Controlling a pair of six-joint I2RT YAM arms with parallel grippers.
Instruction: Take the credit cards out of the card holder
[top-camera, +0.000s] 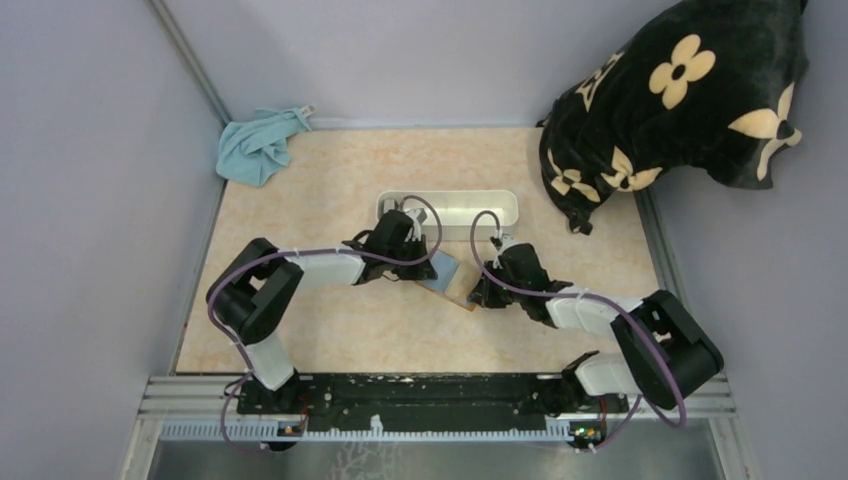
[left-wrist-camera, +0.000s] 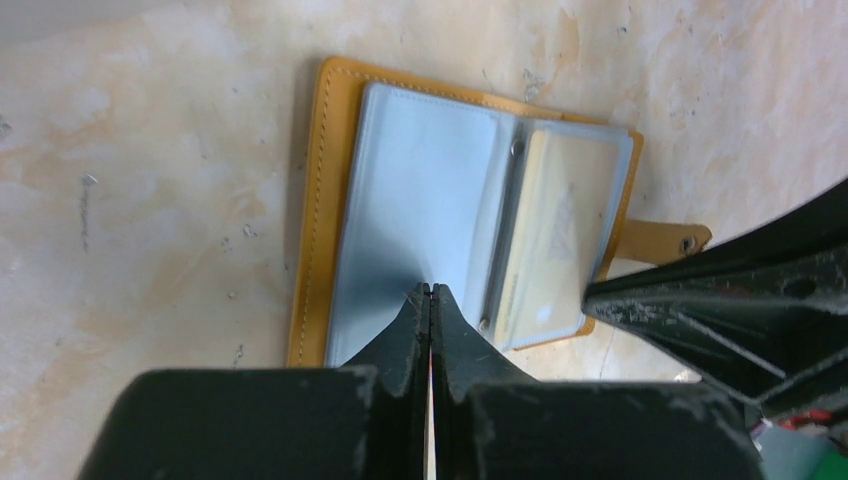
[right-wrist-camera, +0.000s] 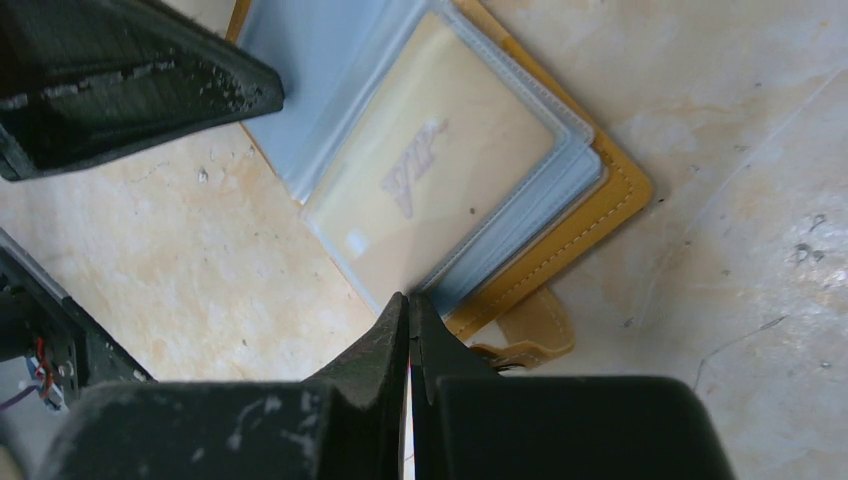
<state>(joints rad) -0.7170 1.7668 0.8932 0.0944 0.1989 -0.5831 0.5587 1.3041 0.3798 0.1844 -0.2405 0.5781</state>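
Beige marbled desk (top-camera: 330, 330) bears an open orange-brown leather card holder (left-wrist-camera: 312, 200). Left gripper (left-wrist-camera: 431, 295) at its nine o'clock and right gripper (right-wrist-camera: 409, 300) at three both have jaws fully closed at its sleeve edges.

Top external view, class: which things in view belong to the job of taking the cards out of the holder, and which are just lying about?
Job in hand: orange-brown leather-like card holder, lying open; tan-gold card in its clear sleeve; left gripper; right gripper.
Lying about: crumpled light blue cloth; long white oblong tray; black flower-print cushion.
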